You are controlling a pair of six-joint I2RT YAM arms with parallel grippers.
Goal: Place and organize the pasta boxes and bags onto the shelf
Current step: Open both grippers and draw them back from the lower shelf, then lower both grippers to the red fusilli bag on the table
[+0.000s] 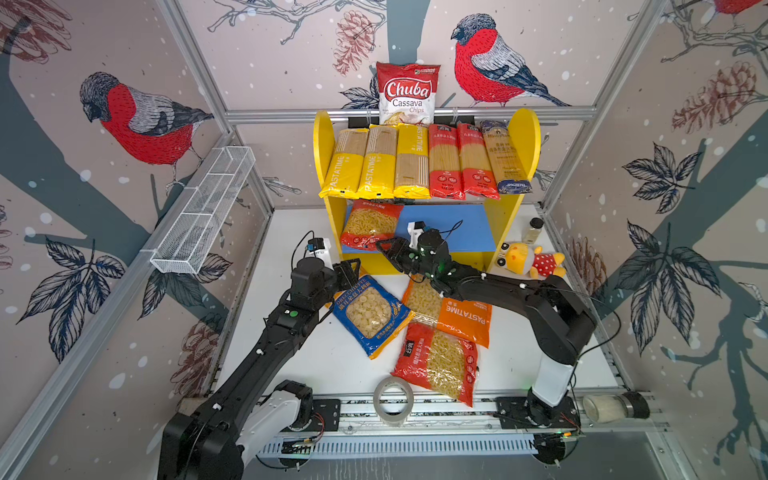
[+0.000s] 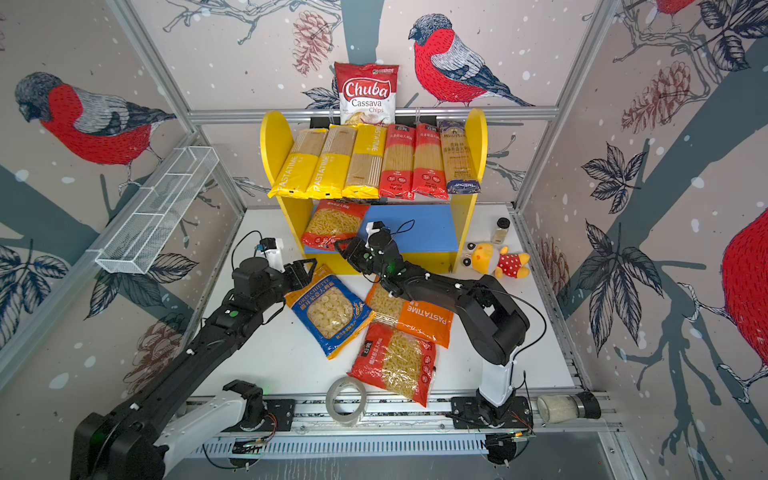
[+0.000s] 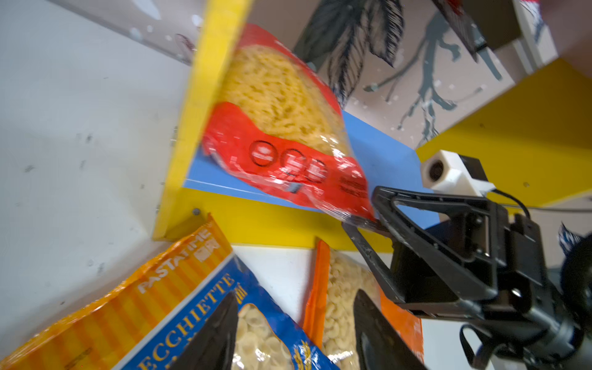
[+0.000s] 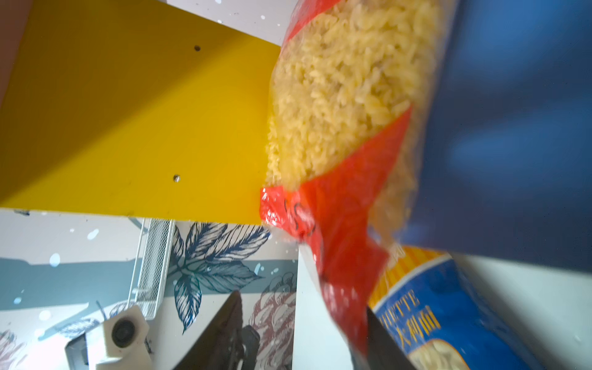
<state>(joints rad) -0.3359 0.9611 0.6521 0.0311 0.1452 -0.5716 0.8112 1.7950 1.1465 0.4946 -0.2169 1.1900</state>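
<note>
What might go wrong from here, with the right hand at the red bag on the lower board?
1. The red fusilli bag lies on the blue lower board with a corner at the front edge, between the right hand's open fingers. Pulling back could snag it and drag it off.
2. The left hand hovers over the blue orecchiette bag, close beside the right hand. Lifting that bag now might make the two hands collide.
</note>
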